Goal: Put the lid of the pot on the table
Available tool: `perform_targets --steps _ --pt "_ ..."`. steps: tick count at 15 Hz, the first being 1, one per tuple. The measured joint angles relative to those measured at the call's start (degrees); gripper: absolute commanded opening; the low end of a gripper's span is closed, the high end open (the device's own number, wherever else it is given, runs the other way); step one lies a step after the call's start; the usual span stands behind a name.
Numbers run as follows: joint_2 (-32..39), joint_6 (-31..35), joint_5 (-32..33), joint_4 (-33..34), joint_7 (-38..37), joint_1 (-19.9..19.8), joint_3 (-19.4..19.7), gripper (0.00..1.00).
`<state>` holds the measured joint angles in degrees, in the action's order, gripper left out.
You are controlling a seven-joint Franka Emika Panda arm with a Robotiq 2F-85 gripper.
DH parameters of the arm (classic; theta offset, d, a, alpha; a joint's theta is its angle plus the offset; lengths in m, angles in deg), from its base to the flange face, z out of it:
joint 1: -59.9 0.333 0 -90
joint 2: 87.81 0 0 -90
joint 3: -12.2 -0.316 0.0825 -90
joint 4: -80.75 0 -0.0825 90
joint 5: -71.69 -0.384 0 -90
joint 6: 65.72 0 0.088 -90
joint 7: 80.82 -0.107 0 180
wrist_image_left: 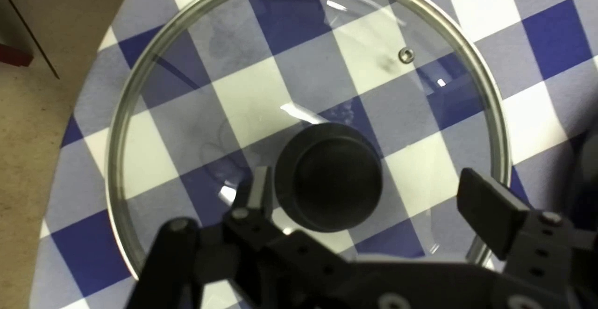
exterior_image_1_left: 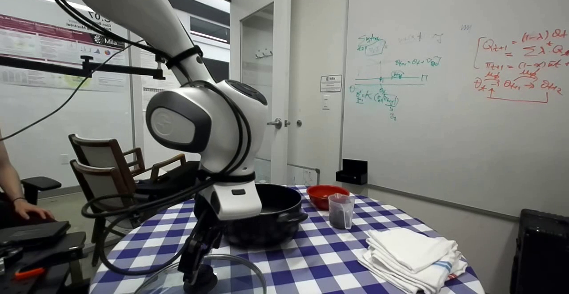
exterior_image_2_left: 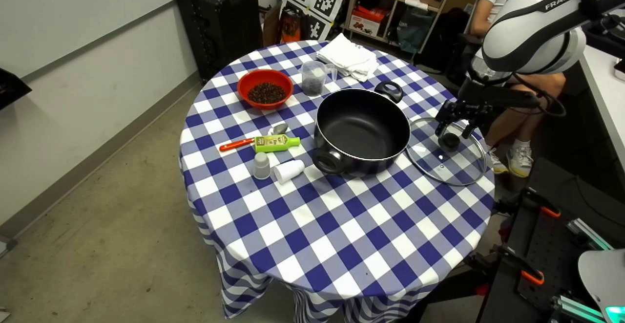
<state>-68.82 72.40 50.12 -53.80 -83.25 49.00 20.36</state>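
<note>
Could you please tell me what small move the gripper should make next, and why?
Perhaps rise straight up: the lid already appears to lie on the table beside the pot, and the wrist view shows the gripper open around the knob.

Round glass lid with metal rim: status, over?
Black two-finger gripper open, straddling black knob. Transparent glass lid resting on round blue-checked table. Wide black pot close beside; might hamper sideways moves.

Glass lid (exterior_image_2_left: pixel 438 159) lies on checked table (exterior_image_2_left: pixel 366 235); black pot (exterior_image_2_left: pixel 362 130) beside it.
</note>
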Motion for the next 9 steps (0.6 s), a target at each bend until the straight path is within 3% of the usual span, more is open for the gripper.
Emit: perform_targets --steps 9 --pt "-2.19 -1.01 -0.78 -0.82 1.25 -0.76 -1.11 1.00"
